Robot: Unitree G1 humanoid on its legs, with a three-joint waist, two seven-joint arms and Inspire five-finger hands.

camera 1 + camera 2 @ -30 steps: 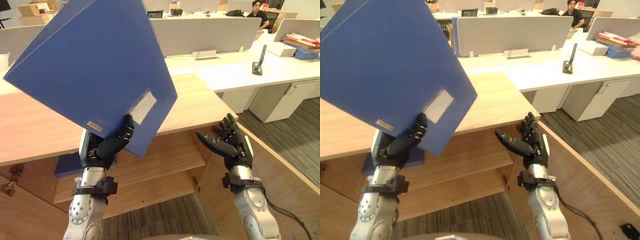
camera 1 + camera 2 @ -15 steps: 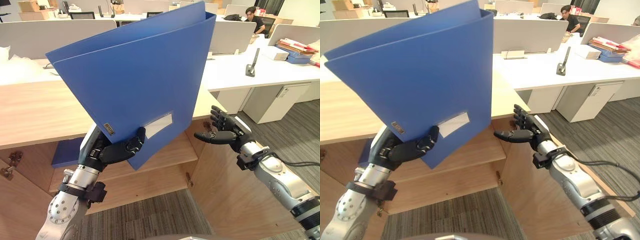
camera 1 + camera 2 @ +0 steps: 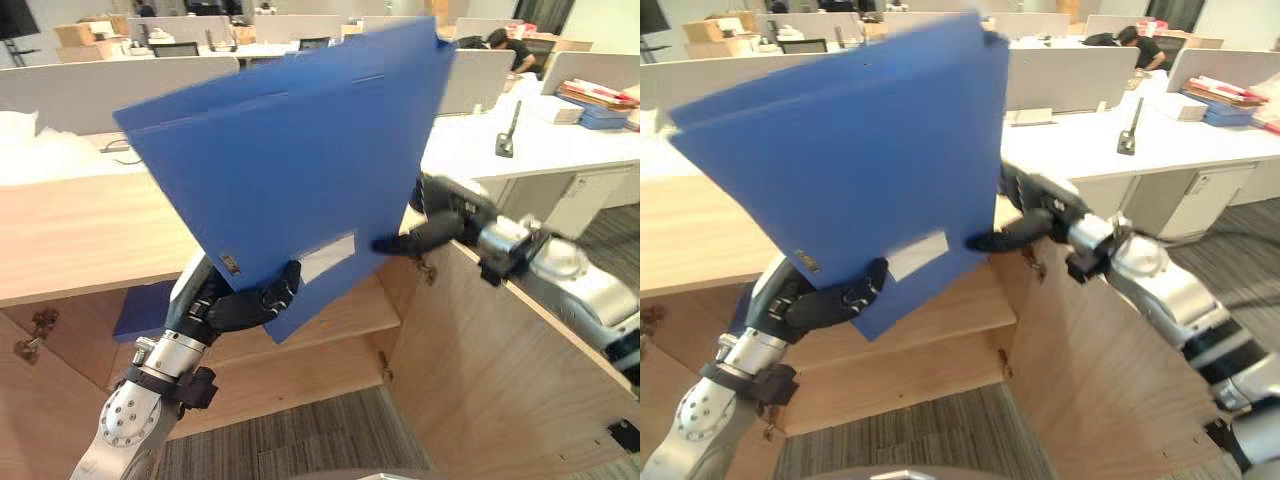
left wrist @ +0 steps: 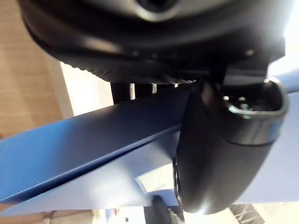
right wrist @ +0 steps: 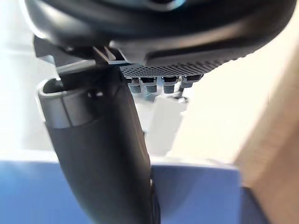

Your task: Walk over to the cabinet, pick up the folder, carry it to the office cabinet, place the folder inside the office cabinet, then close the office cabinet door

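Note:
A large blue folder is held up in front of the wooden office cabinet, tilted, with a white label near its lower edge. My left hand is shut on the folder's lower corner, thumb across its front; the left wrist view has that thumb lying on the folder. My right hand reaches in at the folder's right edge with straight fingers. Its thumb lies against the blue cover. The cabinet stands open below a wooden top.
The cabinet's open door juts out under my right arm. A second blue folder lies on the shelf at the left. White desks with grey partitions stand behind, and a person sits far back.
My right hand has swung left from beside the cabinet door up to the folder's right edge. The folder has tipped a little in my left hand. The camera has shifted.

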